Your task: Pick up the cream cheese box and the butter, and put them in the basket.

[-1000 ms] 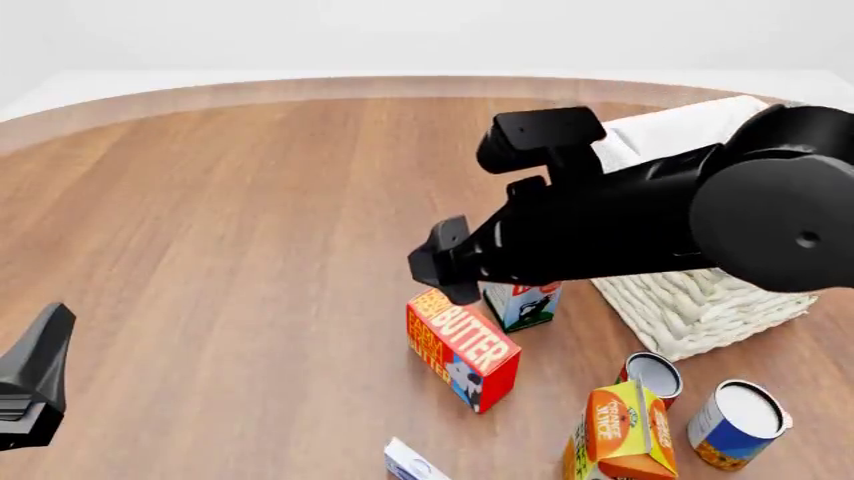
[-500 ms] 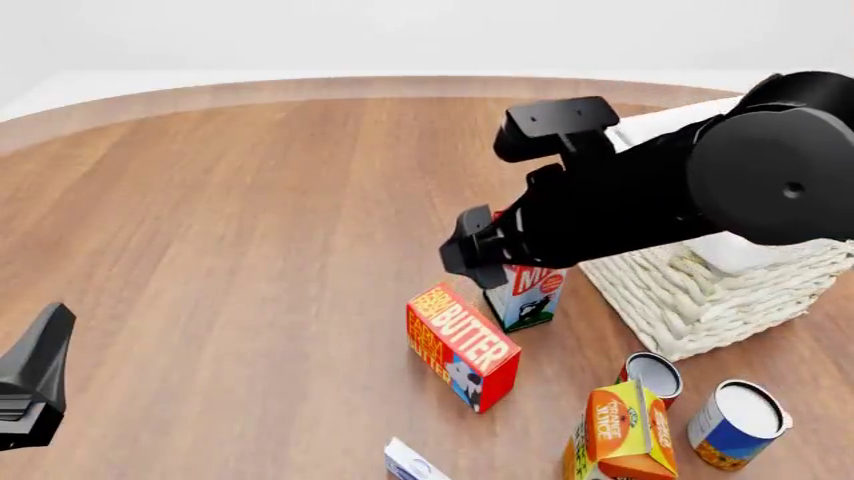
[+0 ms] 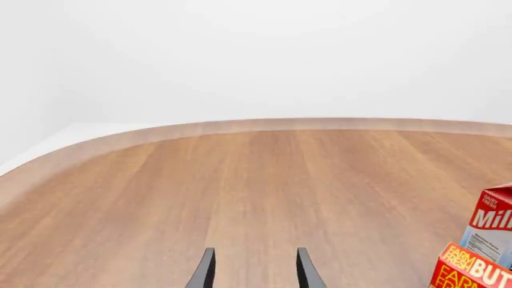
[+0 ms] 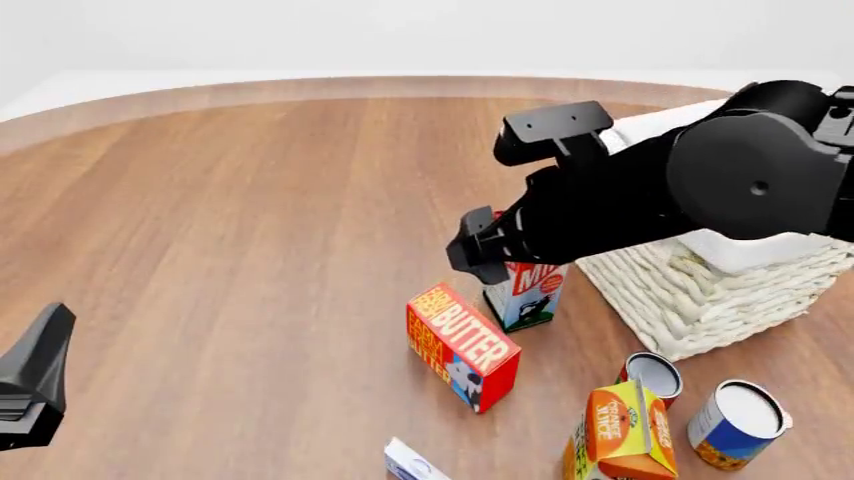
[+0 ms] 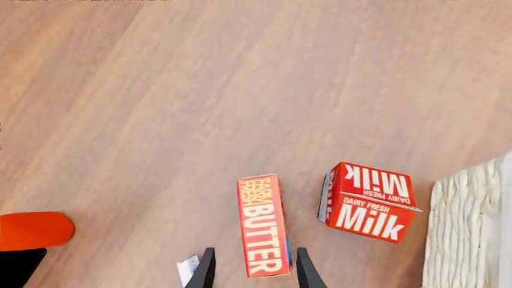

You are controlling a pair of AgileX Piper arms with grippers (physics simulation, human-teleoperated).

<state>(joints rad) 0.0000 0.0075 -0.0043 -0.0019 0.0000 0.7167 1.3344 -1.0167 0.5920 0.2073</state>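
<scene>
The butter [image 4: 461,345], a red and orange box, lies on the wooden table [image 4: 240,220] left of the basket [image 4: 707,295]. The cream cheese box [image 4: 411,462] shows only partly at the front edge of the front view. My right gripper [image 4: 474,250] hangs open and empty above the butter and the milk carton. In the right wrist view its open fingers [image 5: 206,270] straddle the near end of the butter [image 5: 262,225], well above it; a corner of the cream cheese box [image 5: 188,267] and the basket's wall [image 5: 468,228] show too. My left gripper [image 4: 40,380] sits low at the front left, open [image 3: 254,276] and empty.
A red-and-white milk carton [image 4: 523,295] stands between the butter and the basket. An orange juice carton [image 4: 621,435] and two cans [image 4: 651,378] [image 4: 737,425] stand at the front right. An orange-red rounded object [image 5: 32,230] shows at the edge of the right wrist view.
My right gripper has moved a little to the right and away, from over the butter toward the milk carton, then nearly held still. The left arm has not moved.
</scene>
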